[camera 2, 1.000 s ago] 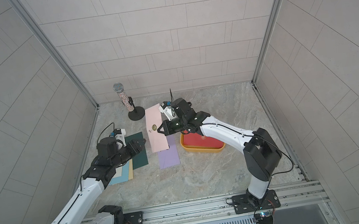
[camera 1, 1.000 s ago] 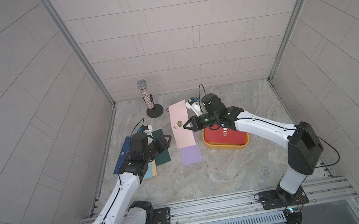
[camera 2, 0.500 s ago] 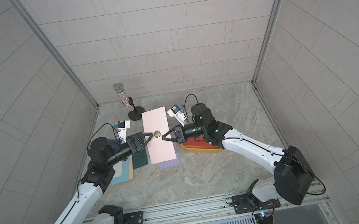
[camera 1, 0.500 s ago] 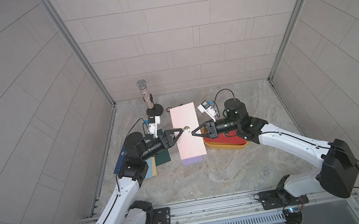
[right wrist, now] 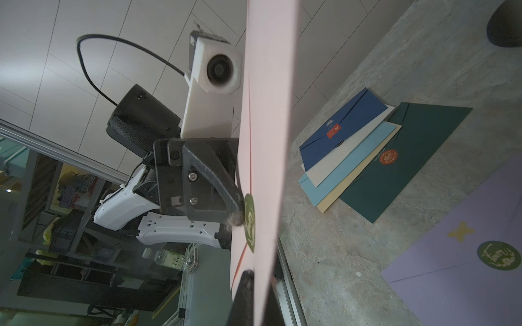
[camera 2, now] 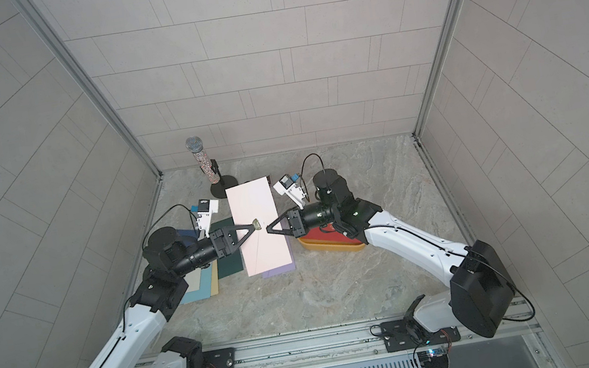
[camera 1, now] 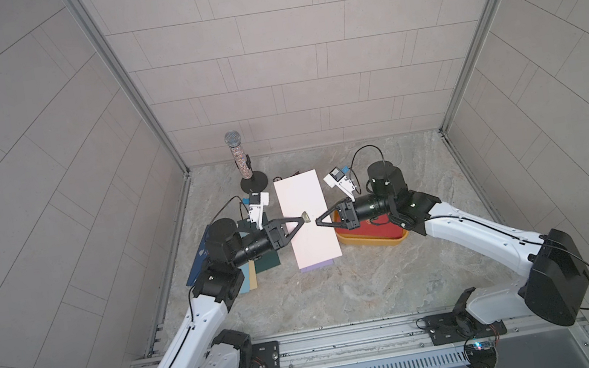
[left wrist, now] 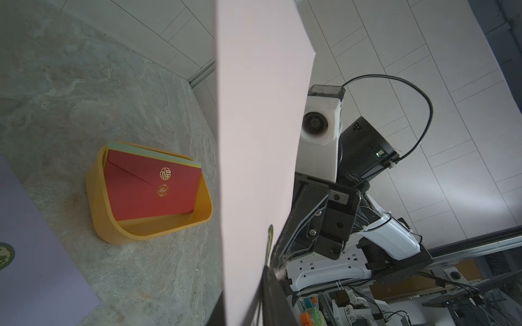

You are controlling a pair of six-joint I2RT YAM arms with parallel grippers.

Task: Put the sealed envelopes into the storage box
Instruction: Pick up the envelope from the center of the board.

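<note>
The pale pink rectangular paper envelope (camera 1: pixel 301 199), bearing one olive-green round seal sticker (camera 1: pixel 305 215), is held off the table (camera 1: pixel 341 296) above its centre. The left gripper (camera 1: pixel 305 218) is clamped on it at the sticker. The right gripper (camera 1: pixel 317 223) is clamped on it from the opposite side. The shallow mustard-yellow plastic storage box (camera 1: pixel 376 240) lies just beside it, toward the table's right edge, and holds a red envelope (left wrist: pixel 152 186). The table's front strip is bare marble.

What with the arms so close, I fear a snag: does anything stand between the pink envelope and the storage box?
Nothing visible does. The pink envelope, pinched by the left gripper and right gripper, hangs near the storage box; only bare table lies between; the box holds just a red envelope over a light green one.
</note>
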